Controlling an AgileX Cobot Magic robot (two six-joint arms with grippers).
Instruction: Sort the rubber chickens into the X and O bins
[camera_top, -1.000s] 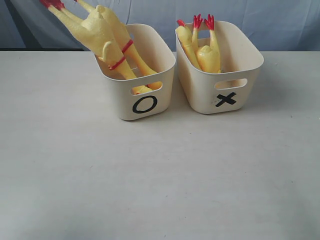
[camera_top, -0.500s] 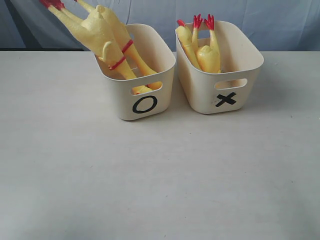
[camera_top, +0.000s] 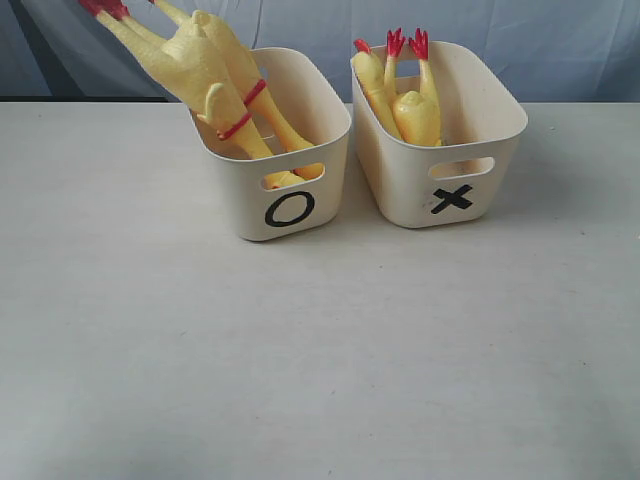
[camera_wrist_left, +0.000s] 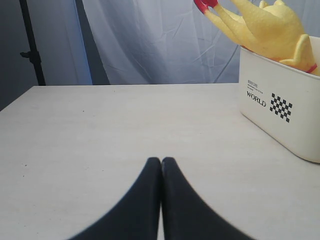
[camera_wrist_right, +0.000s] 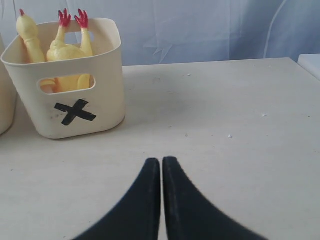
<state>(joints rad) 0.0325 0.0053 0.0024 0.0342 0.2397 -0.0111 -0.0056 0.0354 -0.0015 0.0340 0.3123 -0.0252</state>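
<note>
- The pale, matte wooden-look table (camera_top: 320, 350) was the broadest thing in view. No loose toy showed anywhere on its bare top in any of the three views.
- The cream-white, round-cornered plastic O tub (camera_top: 325, 185) and its twin, the cream-white plastic X tub (camera_top: 400, 185), stood side by side at the far edge. They were close but not touching, with their marked faces towards the exterior camera.
- The two long chickens (camera_top: 195, 60), yellow rubber with red neck bands, lay together in the O tub. Their long axes slanted steeply, heads down inside and red feet thrust up and out over the rim on the side away from the X tub.
- The two small chickens (camera_top: 415, 110), yellow rubber with red feet, stood nearly upright and feet-up inside the X tub, leaning on the wall nearest the O tub.
- The black left gripper (camera_wrist_left: 161, 162) was held well above the table with its jaws pressed together on nothing. The O tub (camera_wrist_left: 280, 115) sat ahead and off to one side, so this arm was the nearer one to the long chickens (camera_wrist_left: 265, 27).
- The black right gripper (camera_wrist_right: 161, 161) was likewise closed and empty. The X tub (camera_wrist_right: 107, 85) and its small chickens (camera_wrist_right: 70, 47) lay ahead and off to the side, nearer this arm.
- With every chicken binned by size, the sorting looked done. Any further pick would call for a reach forward and down into a tub.
</note>
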